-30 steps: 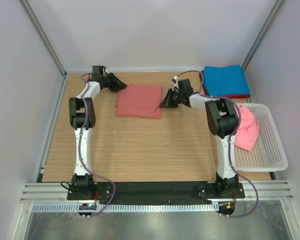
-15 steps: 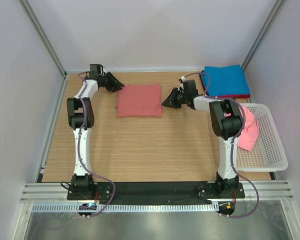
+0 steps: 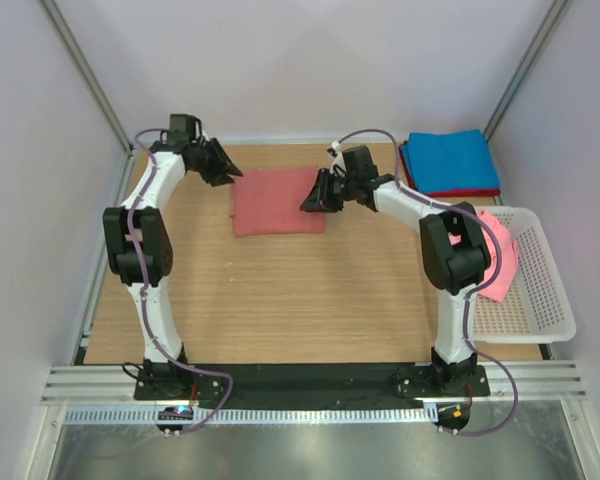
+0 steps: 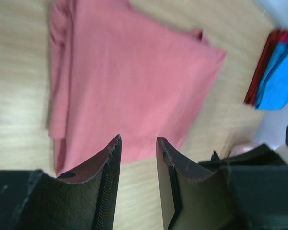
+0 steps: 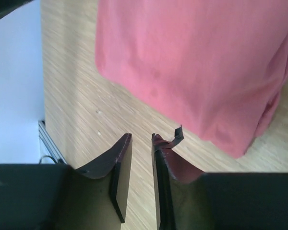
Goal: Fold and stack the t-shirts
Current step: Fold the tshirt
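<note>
Left gripper at the far-left corner of the folded salmon t-shirt, jaws slightly apart, empty, right gripper at the shirt's right edge, jaws narrowly apart, empty, blue-topped folded stack far right, pink t-shirt draped in the white basket

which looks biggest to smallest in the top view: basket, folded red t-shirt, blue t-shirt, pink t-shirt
1. white basket
2. folded red t-shirt and blue t-shirt, about alike
3. pink t-shirt, partly hidden
</note>
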Robot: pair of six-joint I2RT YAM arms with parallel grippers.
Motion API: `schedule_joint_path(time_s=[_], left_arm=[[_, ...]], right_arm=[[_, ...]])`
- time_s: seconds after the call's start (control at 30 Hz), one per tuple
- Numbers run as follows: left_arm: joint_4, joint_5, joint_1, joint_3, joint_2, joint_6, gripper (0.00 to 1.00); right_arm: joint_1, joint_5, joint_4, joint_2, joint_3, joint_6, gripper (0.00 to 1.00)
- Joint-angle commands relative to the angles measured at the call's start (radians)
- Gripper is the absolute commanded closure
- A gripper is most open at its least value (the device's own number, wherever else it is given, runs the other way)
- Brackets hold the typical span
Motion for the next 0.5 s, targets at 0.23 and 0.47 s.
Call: schedule_joint_path(time_s=[0.23,0.47], left_arm=[[-0.099,0.036,-0.033,-0.362,-0.112,0.165,0.59],[-0.150,-0.074,-0.035,-0.384,-0.106,0.227,0.56]], right_arm=[[-0.031,0.029,-0.322,-0.018,-0.021,-0.257,0.60],[-0.031,0.056,-0.309,0.037,-0.012,-0.304,0.58]])
